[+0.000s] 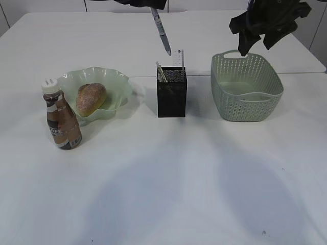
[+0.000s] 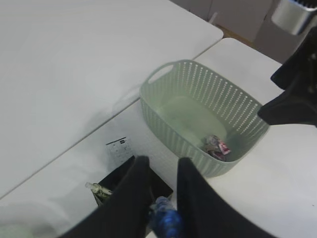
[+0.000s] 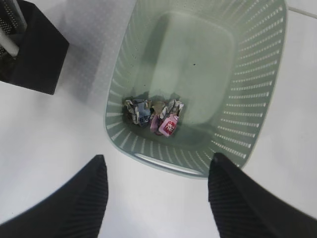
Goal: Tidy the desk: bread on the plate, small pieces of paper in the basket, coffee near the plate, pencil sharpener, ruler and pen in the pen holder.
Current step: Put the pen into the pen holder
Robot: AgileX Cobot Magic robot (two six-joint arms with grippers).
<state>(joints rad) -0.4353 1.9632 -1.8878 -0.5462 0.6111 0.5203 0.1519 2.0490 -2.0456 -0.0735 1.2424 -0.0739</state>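
The left fingers (image 2: 159,191) are pinching a slim blue-tipped pen (image 1: 161,29) and hanging it tip-down above the pen holder (image 1: 171,93), probably so it can drop straight into that square black mesh box, where the clear ruler (image 1: 177,59) and a pale stick-like item are already standing upright. The right fingers (image 3: 158,196) are spread wide and holding nothing, hovering over the sage-green woven-pattern basket (image 3: 247,74), whose floor is carrying a few crumpled paper scraps (image 3: 154,115). On the white counter (image 1: 168,178), the floury oval bread (image 1: 91,98) is lying in the ruffled, translucent green plate (image 1: 116,79), and the copper-labelled coffee (image 1: 62,122) bottle is standing just beside it, so those parts look done.
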